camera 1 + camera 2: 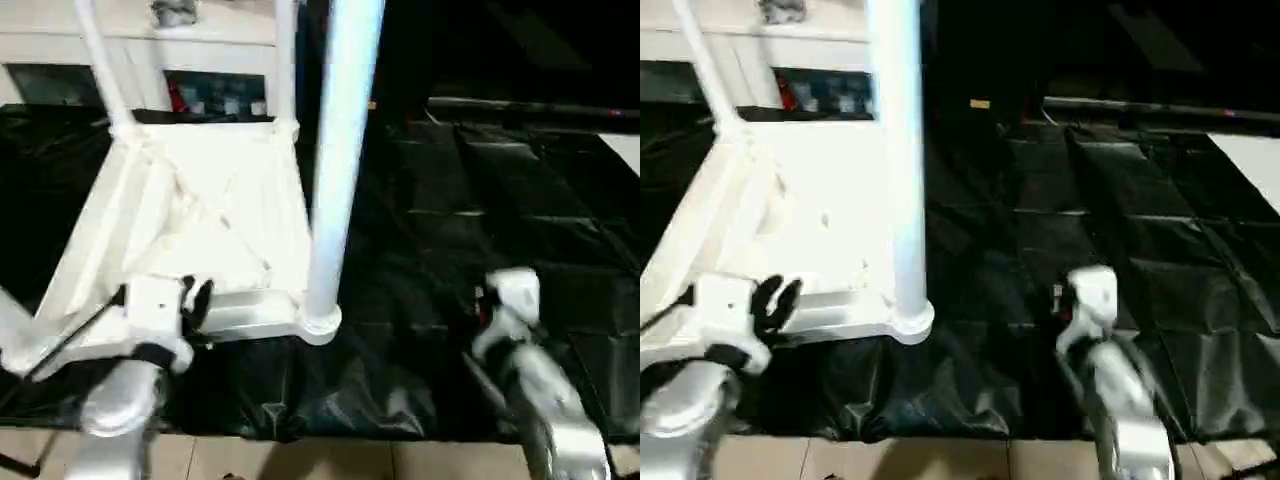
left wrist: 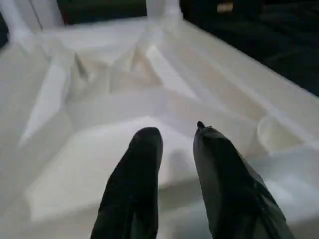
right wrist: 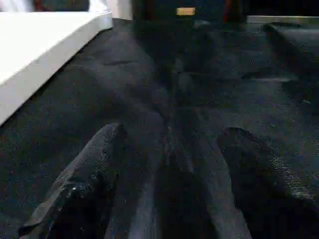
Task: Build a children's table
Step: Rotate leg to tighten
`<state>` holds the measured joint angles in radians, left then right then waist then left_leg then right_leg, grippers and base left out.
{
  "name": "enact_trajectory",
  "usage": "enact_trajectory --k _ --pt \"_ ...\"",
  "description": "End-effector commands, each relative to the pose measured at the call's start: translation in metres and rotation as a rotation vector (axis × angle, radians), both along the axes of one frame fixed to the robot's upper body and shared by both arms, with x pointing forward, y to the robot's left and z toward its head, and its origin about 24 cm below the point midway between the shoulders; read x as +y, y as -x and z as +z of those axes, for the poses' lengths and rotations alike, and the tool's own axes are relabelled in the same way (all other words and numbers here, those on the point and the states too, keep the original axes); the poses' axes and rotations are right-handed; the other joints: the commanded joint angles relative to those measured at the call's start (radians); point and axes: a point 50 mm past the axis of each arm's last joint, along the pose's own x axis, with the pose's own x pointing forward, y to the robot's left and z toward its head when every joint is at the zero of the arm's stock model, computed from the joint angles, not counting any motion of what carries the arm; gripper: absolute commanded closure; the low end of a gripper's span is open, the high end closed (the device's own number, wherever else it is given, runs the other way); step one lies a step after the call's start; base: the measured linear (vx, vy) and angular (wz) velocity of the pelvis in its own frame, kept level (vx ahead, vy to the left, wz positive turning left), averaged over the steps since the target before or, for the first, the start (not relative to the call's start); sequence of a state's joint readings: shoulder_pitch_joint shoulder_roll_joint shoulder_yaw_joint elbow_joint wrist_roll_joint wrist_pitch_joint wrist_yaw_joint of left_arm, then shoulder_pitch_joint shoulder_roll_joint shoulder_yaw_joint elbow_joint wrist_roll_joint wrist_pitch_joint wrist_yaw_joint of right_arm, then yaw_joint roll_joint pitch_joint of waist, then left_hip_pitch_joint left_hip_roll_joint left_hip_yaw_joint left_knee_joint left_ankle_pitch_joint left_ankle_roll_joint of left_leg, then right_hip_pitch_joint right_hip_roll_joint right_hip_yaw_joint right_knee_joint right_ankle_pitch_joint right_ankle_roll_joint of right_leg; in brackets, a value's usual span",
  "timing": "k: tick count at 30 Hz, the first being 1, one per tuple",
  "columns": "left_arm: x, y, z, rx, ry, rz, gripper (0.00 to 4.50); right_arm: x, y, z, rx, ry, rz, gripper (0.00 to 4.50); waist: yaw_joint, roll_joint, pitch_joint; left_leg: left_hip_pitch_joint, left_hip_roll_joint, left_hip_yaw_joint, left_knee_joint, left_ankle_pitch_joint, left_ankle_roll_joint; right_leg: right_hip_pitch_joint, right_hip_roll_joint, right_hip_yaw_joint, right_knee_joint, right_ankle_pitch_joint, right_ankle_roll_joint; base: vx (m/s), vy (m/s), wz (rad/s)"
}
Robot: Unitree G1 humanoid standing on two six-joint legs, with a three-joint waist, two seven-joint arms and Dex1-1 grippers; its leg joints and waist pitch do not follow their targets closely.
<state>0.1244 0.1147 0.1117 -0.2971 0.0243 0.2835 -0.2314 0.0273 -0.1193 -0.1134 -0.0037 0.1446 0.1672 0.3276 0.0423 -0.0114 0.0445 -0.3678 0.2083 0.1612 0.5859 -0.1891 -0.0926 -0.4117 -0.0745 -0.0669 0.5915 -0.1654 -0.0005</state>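
L tool (image 2: 172, 144) over tabletop (image 1: 215, 215), empty

- No text, label, brand, number or sign can be read anywhere.
- A small yellow tag (image 3: 185, 11) is seen on the dark background beyond the black-covered work table (image 1: 480, 230), but whatever is printed on it cannot be made out.
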Motion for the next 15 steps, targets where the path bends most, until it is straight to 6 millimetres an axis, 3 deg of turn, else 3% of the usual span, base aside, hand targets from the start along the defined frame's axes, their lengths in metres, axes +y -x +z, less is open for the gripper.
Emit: enact_trajectory --k 1,2,3,4,6,7,8,9,10,11,12,13,14,15 --pt "-0.001 -0.002 0.001 -0.02 -0.021 0.001 3.15 0.004 0.001 0.004 -0.001 0.02 -0.001 1.21 -0.003 0.013 -0.042 -0.002 0.003 -0.008 -0.08 -0.403 0.015 0.031 -0.038 0.025 -0.112 -0.559 0.007 0.0 0.0 0.0" --pt "-0.001 -0.002 0.001 -0.02 -0.021 0.001 3.15 0.004 0.001 0.004 -0.001 0.02 -0.001 1.21 -0.008 0.009 -0.041 -0.001 0.001 -0.008 -0.077 -0.412 0.017 0.027 -0.037 0.024 -0.117 -0.578 0.012 0.0 0.0 0.0" --pt "-0.003 -0.004 0.002 -0.036 -0.016 -0.002 3.15 0.008 0.006 0.001 0.013 0.029 0.01 1.21 -0.009 0.023 -0.042 0.0 0.001 -0.01 -0.078 -0.416 0.015 0.028 -0.038 0.024 -0.116 -0.579 0.009 0.0 0.0 0.0" --pt "-0.003 -0.004 0.002 -0.036 -0.016 -0.002 3.15 0.008 0.006 0.001 0.013 0.029 0.01 1.21 -0.013 0.018 -0.043 0.002 0.002 -0.008 -0.075 -0.412 0.018 0.026 -0.036 0.025 -0.119 -0.564 0.007 0.0 0.0 0.0" --pt "-0.005 -0.006 0.004 -0.054 -0.005 -0.002 3.15 0.01 0.009 0.0 0.021 0.034 0.025 1.21 -0.012 0.022 -0.048 -0.017 0.006 -0.007 -0.074 -0.301 0.038 0.029 -0.032 0.029 -0.11 -0.404 -0.04 0.0 0.0 0.0" --pt "-0.007 -0.006 0.005 -0.062 0.006 -0.008 3.15 0.011 0.01 -0.001 0.029 0.057 0.043 1.21 -0.011 0.031 -0.053 -0.027 0.005 -0.003 -0.069 -0.205 0.064 0.025 -0.025 0.027 -0.1 -0.269 -0.089 0.0 0.0 0.0" --pt "-0.007 -0.006 0.004 -0.061 0.017 -0.006 3.15 0.012 0.01 -0.002 0.032 0.065 0.048 1.21 -0.013 0.029 -0.071 -0.042 -0.001 0.001 -0.045 -0.004 0.121 0.019 -0.018 0.02 -0.083 -0.029 -0.158 0.0 0.0 0.0" --pt "-0.007 -0.006 0.004 -0.061 0.02 -0.005 3.15 0.012 0.01 -0.002 0.034 0.068 0.049 1.21 -0.013 0.032 -0.077 -0.05 -0.009 0.004 -0.036 0.093 0.161 0.011 -0.013 0.013 -0.078 0.084 -0.19 0.0 0.0 0.0" --pt "-0.007 -0.006 0.002 -0.054 0.021 0.004 3.15 0.011 0.01 -0.002 0.037 0.075 0.046 1.21 -0.014 0.032 -0.091 -0.058 -0.022 0.007 -0.01 0.217 0.21 0.003 -0.006 0.008 -0.065 0.228 -0.214 0.0 0.0 0.0" --pt "-0.006 -0.003 -0.004 -0.037 0.016 0.018 3.15 0.009 0.01 -0.002 0.042 0.091 0.043 1.21 -0.01 0.041 -0.115 -0.076 -0.045 0.005 0.02 0.388 0.334 -0.014 0.007 -0.007 -0.054 0.459 -0.252 -0.063 0.016 -0.01" --pt "-0.006 -0.002 -0.005 -0.035 0.015 0.019 3.15 0.008 0.011 -0.002 0.043 0.093 0.043 1.21 -0.011 0.042 -0.111 -0.082 -0.042 0.006 0.017 0.307 0.354 -0.019 0.003 -0.013 -0.073 0.362 -0.245 -0.063 0.016 -0.01" --pt "-0.006 -0.001 -0.006 -0.032 0.013 0.02 3.15 0.008 0.011 -0.002 0.044 0.096 0.044 1.21 -0.013 0.041 -0.098 -0.077 -0.03 0.014 0.014 0.028 0.326 -0.028 -0.012 -0.025 -0.116 -0.027 -0.207 -0.109 0.027 0.01" --pt "-0.006 0.001 -0.008 -0.032 0.014 0.019 3.15 0.008 0.012 -0.003 0.046 0.096 0.046 1.21 -0.026 0.05 -0.069 -0.045 -0.014 0.013 0.002 -0.317 0.231 -0.043 -0.011 -0.046 -0.152 -0.503 -0.107 -0.137 0.027 -0.04" --pt "-0.007 0.004 -0.009 -0.034 0.025 0.016 3.15 0.007 0.014 -0.003 0.046 0.102 0.054 1.21 -0.04 0.055 -0.057 -0.021 -0.01 0.009 0.002 -0.462 0.169 -0.053 -0.005 -0.072 -0.165 -0.669 -0.033 -0.137 0.027 -0.04"
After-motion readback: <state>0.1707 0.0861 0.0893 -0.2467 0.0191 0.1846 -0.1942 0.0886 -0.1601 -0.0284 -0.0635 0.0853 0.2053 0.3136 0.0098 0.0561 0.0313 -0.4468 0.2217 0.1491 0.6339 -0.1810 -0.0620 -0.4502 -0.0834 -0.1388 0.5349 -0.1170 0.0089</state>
